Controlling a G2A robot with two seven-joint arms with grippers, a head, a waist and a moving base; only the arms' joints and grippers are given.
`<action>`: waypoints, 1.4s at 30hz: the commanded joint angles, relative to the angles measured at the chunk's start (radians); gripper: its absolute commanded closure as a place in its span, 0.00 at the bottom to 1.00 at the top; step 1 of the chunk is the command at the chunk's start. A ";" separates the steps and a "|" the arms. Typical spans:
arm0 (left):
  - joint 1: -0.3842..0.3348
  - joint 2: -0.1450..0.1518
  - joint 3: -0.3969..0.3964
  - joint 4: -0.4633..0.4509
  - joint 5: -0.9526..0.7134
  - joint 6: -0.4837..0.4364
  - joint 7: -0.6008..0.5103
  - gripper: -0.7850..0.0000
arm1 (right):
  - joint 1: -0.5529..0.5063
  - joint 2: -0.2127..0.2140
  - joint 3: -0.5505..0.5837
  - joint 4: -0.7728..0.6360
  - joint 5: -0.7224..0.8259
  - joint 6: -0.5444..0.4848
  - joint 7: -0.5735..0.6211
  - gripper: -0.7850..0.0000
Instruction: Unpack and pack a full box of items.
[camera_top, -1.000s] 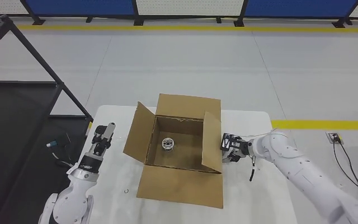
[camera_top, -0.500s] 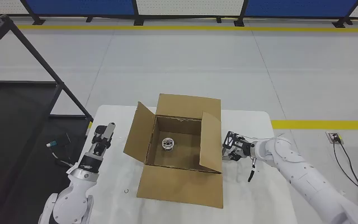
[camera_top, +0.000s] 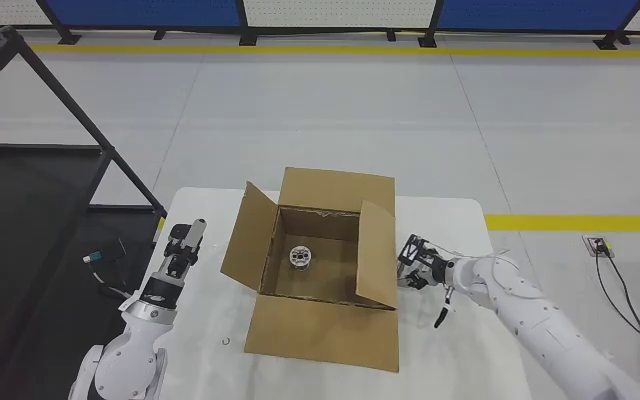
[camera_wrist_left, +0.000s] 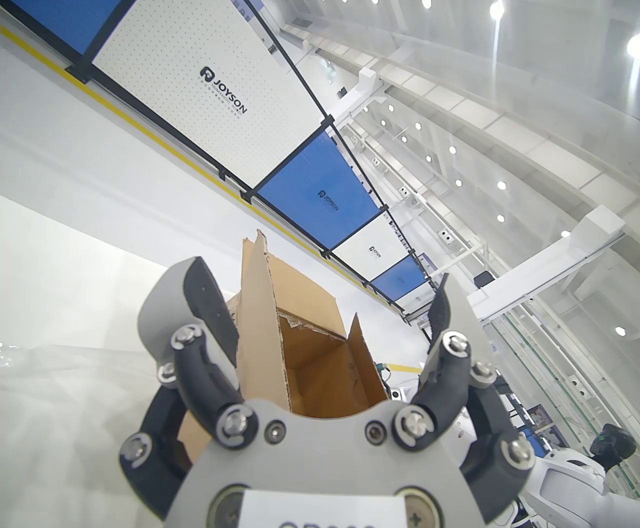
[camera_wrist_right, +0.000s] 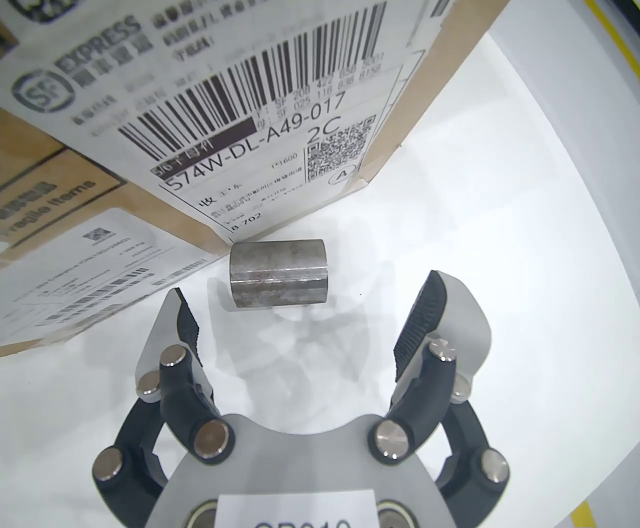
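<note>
the metal cylinder lies on the table just right of the cardboard box. the right claw and left claw are wide, holding nothing. one round part sits inside, so unpacking looks unfinished.

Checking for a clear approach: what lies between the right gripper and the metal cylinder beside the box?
Nothing: in the right wrist view, only bare white table separates the open right gripper from the metal cylinder by the box.

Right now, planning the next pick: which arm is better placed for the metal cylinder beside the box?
Right. The right gripper is open short of the metal cylinder; the left gripper sits across the box.
</note>
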 joint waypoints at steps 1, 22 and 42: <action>0.000 0.000 0.000 0.000 0.000 0.000 0.000 0.00 | -0.004 -0.003 0.006 0.006 0.001 -0.002 -0.009 0.00; 0.000 0.000 0.000 0.000 0.000 0.000 0.000 0.00 | 0.005 -0.063 0.031 0.112 -0.034 -0.061 -0.043 0.28; 0.000 0.000 0.000 0.000 0.000 0.000 0.000 0.00 | 0.053 -0.112 0.048 0.226 -0.076 -0.140 -0.071 1.00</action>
